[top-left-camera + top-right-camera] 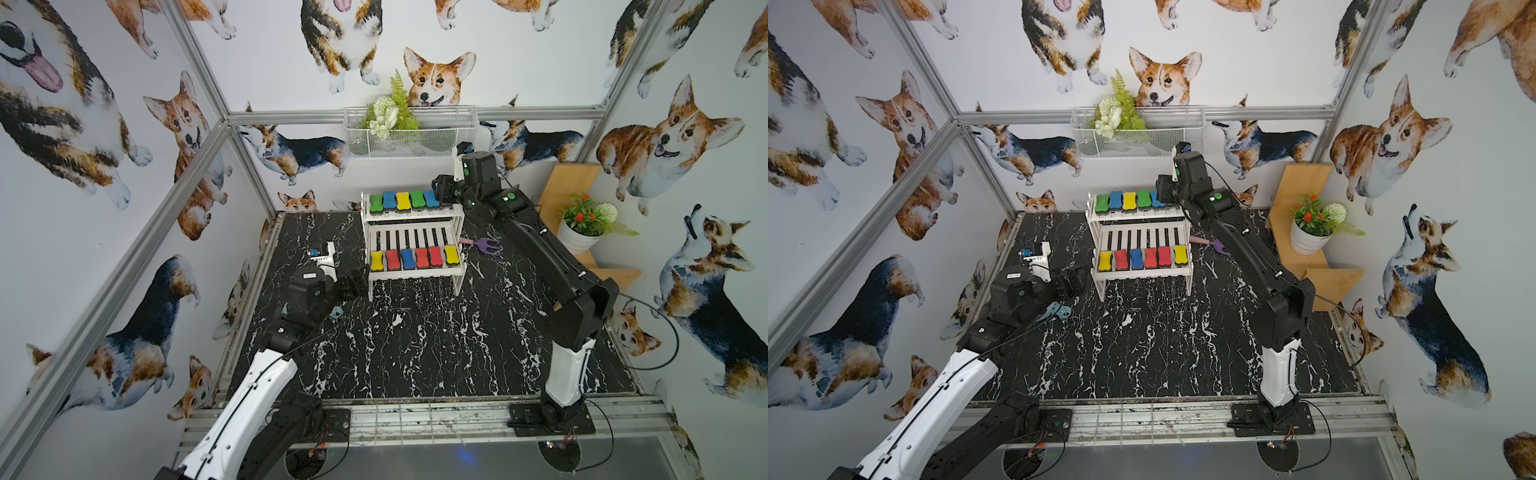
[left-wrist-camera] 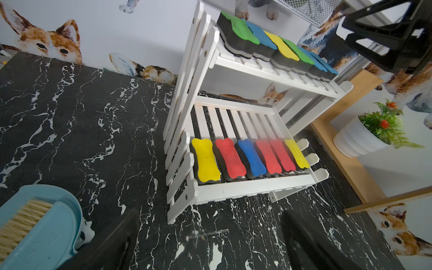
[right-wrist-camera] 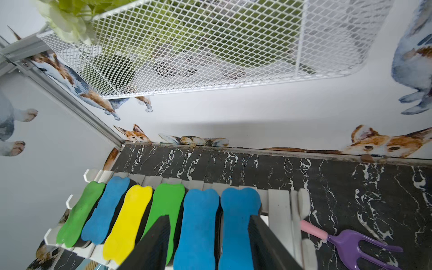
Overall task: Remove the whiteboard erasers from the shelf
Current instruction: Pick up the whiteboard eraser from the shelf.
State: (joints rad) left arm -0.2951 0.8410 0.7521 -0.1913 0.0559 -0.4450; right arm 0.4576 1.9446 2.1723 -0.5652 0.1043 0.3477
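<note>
Erasers (image 1: 403, 200): all twelve on the shelf (image 1: 415, 273), none off yet.
- Upper tier: six in a row (green, blue, yellow, green, blue, blue).
- Lower tier: six along the front edge (yellow, red, blue, red, red, yellow).
- Each row is packed, neighbours touching.

Right fingers (image 3: 268, 245): at the upper tier's right end, parted, nothing held. In the wrist view the blue pair (image 3: 238, 222) at that end shows between them. Whether the tips touch foam, cannot tell.

Left fingers (image 2: 308, 245): spread wide and empty, low over the surface (image 1: 415, 340), just off the shelf's left end at lower-tier level.

Risks from here, as judged:
- Double pick. The span takes in two erasers. Closing as it stands likely pinches both, and the slack one may drop on the lift.
- Neighbour shove. With no gaps in the row, a finger coming down beside the pair presses on the green eraser (image 3: 168, 203) and could push the row toward the left end and off it.
- Shelf shift. The rack looks light, on thin legs. A sideways pull from the right fingers, or a knock on the end post from the left, could slide or tip it and spill both rows.
- Foam squash. A soft pad may bulge and slip out of a shallow grip.
- Basket (image 3: 210, 46) hangs on the wall above and behind the shelf, so a steep lift risks a wrist strike.
- Fork (image 3: 350, 243) lies on the surface just beside the shelf's right end, and a dropped eraser could land on it.
- Dustpan (image 2: 46, 233) sits near the left fingers, on the side away from the shelf, and could get clipped as they back out.
</note>
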